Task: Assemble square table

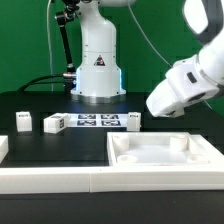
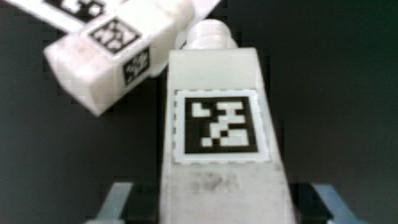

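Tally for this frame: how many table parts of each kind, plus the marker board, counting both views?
Loose leg blocks: 3
Leg block held in the pincer: 1
Square tabletop: 1
Marker board: 1
Total: 6

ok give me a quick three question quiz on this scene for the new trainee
1. True or false: the gripper grips a tagged leg.
2. In the exterior view, the marker board lies: A) inside the table top; B) in front of the robot base; C) on a rail.
3. How many legs show in the wrist view?
Key: 1 true; 2 B; 3 two, counting the loose leg.
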Controlling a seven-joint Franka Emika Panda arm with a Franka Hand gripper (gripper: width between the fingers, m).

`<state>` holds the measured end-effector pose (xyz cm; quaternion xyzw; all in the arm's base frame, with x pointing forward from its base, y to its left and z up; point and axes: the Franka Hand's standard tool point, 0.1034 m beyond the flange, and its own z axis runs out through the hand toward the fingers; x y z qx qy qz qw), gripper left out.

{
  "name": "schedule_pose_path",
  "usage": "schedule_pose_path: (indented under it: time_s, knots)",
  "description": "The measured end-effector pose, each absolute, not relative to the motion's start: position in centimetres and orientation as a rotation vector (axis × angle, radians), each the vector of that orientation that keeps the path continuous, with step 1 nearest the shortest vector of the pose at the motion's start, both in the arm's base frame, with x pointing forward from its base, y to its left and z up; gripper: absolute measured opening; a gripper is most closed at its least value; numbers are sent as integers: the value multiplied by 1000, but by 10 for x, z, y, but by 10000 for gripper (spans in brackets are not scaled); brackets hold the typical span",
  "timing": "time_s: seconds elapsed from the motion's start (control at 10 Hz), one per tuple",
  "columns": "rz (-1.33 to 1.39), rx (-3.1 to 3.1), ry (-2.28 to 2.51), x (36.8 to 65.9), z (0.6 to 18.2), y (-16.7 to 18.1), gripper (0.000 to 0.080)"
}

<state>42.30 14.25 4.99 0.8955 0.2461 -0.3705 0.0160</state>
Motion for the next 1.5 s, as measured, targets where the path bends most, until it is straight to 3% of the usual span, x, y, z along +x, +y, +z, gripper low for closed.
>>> schedule_pose_path:
  time_s: [0.4, 0.8, 1.2, 1.5]
  knots:
    - [-844, 2926, 817, 458, 90, 107, 290]
    - [-394, 3045, 808, 473, 93, 102, 290]
    - [-75, 3083, 765, 503, 129, 97, 290]
    - [266, 3081, 767, 510, 125, 89, 290]
